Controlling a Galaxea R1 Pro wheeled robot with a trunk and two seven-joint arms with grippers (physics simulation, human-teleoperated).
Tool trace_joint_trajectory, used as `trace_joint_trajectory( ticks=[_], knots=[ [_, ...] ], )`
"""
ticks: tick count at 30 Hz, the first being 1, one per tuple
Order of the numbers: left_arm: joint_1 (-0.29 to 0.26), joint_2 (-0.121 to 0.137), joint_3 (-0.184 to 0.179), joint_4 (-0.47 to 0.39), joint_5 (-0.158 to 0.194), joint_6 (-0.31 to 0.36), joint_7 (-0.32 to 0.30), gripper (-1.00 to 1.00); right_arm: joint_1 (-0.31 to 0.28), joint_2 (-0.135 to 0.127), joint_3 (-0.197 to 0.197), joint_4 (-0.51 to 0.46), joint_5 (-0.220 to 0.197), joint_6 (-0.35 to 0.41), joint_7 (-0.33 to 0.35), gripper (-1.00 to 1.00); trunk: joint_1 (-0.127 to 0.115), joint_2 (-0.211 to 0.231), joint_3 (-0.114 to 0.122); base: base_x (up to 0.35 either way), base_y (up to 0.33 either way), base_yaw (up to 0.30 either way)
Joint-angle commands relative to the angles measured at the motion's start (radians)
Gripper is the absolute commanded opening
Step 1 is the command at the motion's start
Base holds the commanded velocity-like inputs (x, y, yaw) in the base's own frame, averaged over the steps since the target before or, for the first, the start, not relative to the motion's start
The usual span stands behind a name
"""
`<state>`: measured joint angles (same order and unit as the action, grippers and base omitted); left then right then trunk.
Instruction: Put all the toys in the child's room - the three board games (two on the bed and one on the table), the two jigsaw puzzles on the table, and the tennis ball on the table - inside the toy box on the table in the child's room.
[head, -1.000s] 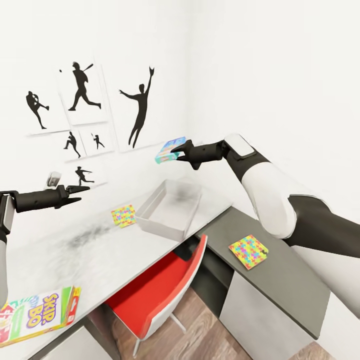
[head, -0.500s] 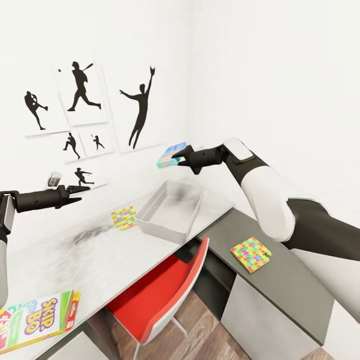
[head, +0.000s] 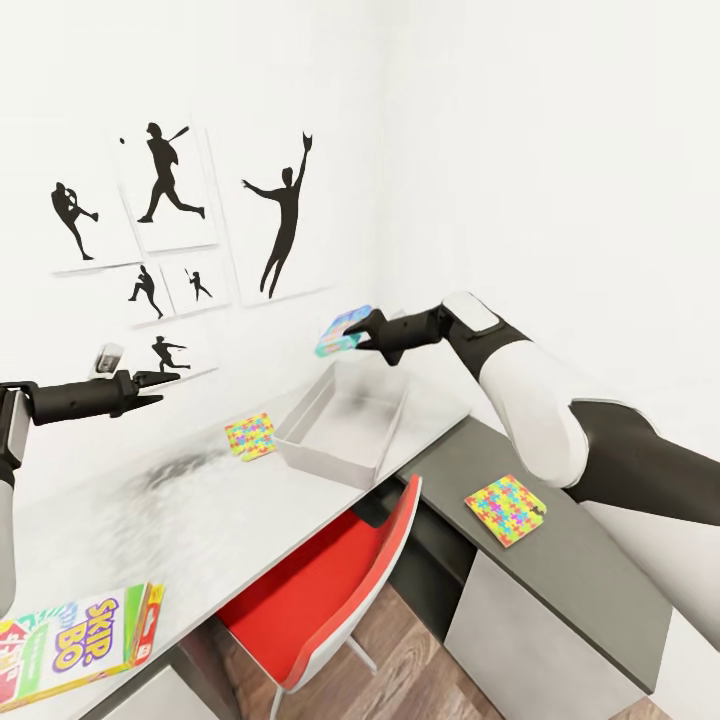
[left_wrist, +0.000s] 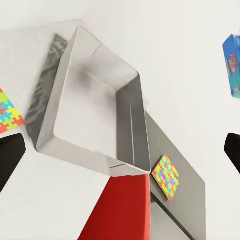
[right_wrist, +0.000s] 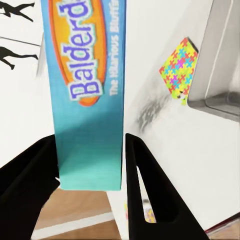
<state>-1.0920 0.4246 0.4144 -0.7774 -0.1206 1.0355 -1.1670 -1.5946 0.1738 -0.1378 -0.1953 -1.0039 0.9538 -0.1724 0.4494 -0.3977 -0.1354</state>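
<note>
My right gripper (head: 356, 334) is shut on a blue-green board game (head: 341, 332) and holds it in the air just above the far end of the light grey toy box (head: 300, 452). In the right wrist view the game (right_wrist: 90, 90) sits clamped between both fingers (right_wrist: 145, 185). One jigsaw puzzle (head: 250, 436) lies on the pale table (head: 150, 520) beside the toy box. Another jigsaw puzzle (head: 505, 509) rests on the dark grey section. A yellow-green-red board game (head: 75, 640) lies near the table's front left edge. My left gripper (head: 158, 388) hovers open over the table's left part. The tennis ball and the bed are out of view.
A red chair (head: 320, 590) is pushed under the table in front of the toy box. Framed black silhouette pictures (head: 170, 190) hang on the white wall behind. The walls meet in a corner right behind the toy box. Wood floor shows below the chair.
My right gripper has come down with the blue-green board game, closer to the toy box. The left arm has held still. The view has shifted slightly.
</note>
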Motion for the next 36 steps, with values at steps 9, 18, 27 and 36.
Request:
trace_joint_trajectory(
  ticks=[9, 18, 27, 36],
  knots=[
    [0.0, 0.001, 0.003, 0.0, -0.01, 0.008, -0.011, 1.0, 0.001, 0.001, -0.008, 0.024, -0.004, -0.004, -0.018, -1.0, 0.001, -0.002, -0.002, 0.0, 0.0, 0.0],
    [0.0, 0.003, 0.005, 0.0, -0.011, 0.008, -0.013, 1.0, 0.001, 0.001, -0.008, 0.066, -0.009, -0.053, -0.111, -1.0, 0.001, -0.002, -0.002, 0.0, 0.0, 0.0],
    [0.0, 0.002, 0.004, 0.006, -0.013, 0.007, -0.01, 1.0, 0.011, 0.001, -0.008, 0.072, -0.009, -0.056, -0.124, -1.0, 0.001, -0.002, -0.002, 0.0, 0.0, 0.0],
    [0.001, 0.002, 0.014, 0.018, -0.014, 0.006, -0.002, 1.0, 0.024, 0.001, -0.007, 0.073, -0.008, -0.059, -0.124, -1.0, 0.001, -0.002, -0.002, 0.0, 0.0, 0.0]
  ],
)
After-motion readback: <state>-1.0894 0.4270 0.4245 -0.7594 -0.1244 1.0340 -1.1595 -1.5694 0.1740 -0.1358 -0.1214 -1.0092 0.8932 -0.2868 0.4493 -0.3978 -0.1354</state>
